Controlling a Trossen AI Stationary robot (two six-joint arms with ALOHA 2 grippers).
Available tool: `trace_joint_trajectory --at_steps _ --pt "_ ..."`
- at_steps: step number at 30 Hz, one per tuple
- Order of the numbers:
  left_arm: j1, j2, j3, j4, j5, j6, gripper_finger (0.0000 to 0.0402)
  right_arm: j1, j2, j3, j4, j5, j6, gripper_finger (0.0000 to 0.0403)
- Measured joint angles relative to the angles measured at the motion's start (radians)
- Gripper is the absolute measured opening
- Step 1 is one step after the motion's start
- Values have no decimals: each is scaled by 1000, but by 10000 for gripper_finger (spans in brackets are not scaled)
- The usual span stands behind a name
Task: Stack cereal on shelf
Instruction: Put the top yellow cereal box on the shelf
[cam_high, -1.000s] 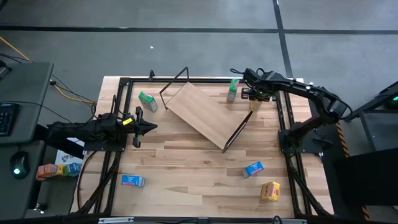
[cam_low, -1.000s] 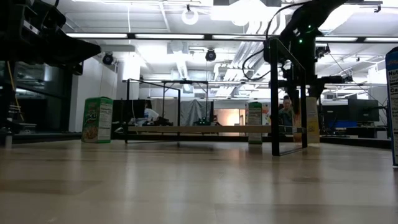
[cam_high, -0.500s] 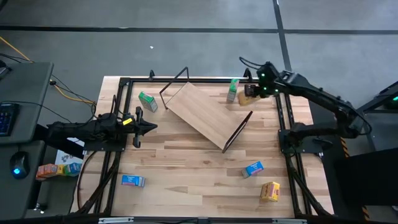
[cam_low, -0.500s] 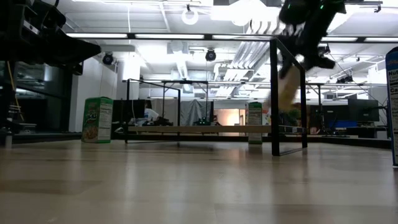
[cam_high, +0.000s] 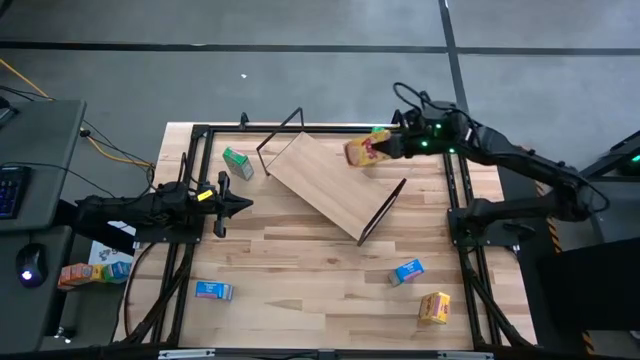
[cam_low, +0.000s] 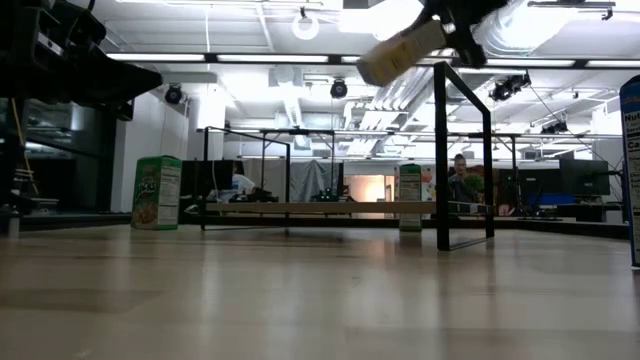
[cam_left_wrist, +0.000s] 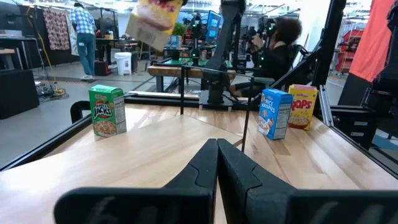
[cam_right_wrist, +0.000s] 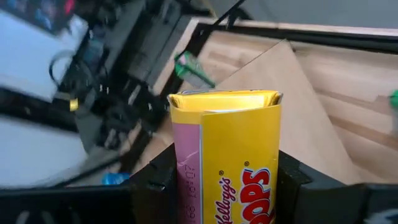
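Overhead, the right gripper (cam_high: 383, 148) is clamped on a yellow-orange cereal box (cam_high: 361, 151), carried in the air above the far right part of the shelf (cam_high: 325, 185). The box tilts down at its outer end, its long axis running out from the fingers toward the left side of the tabletop (cam_high: 300, 270). The right wrist view shows what the top view cannot: the dark fingers (cam_right_wrist: 287, 180) pinch the box's two narrow sides, and its glossy cardboard has a pink side panel and red lettering. The low view shows the box high up and tilted, well above the shelf's edge.

The shelf is a smooth light-wood rectangle set at a slant on a thin black wire frame, its long axis running from the far edge toward the tabletop's middle. A green box (cam_high: 237, 162) lies near the far left corner; another green box (cam_high: 378, 131) peeks out at the far edge behind the held one. Near the front edge lie a blue box (cam_high: 214, 290) on the left, then a blue box (cam_high: 407, 271) and a second yellow-orange box (cam_high: 434, 307) toward the front right corner.

The left gripper (cam_high: 240, 205) waits at the left edge, fingers pressed together
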Motion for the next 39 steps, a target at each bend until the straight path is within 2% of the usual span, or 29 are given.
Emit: trace_joint_trajectory --at_steps 3,8,12,24,32,39 --pt "0 0 0 0 0 0 0 43 92 143 -155 59 -68 138" --pt "0 0 0 0 0 0 0 82 284 391 -552 206 -197 138" --pt "0 0 0 0 0 0 0 110 413 500 -750 246 -269 138" --pt "0 0 0 0 0 0 0 190 633 540 -818 250 -348 138" --pt "0 0 0 0 0 0 0 216 700 540 -817 299 -319 138" --pt "0 0 0 0 0 0 0 219 719 539 -813 301 -284 138"
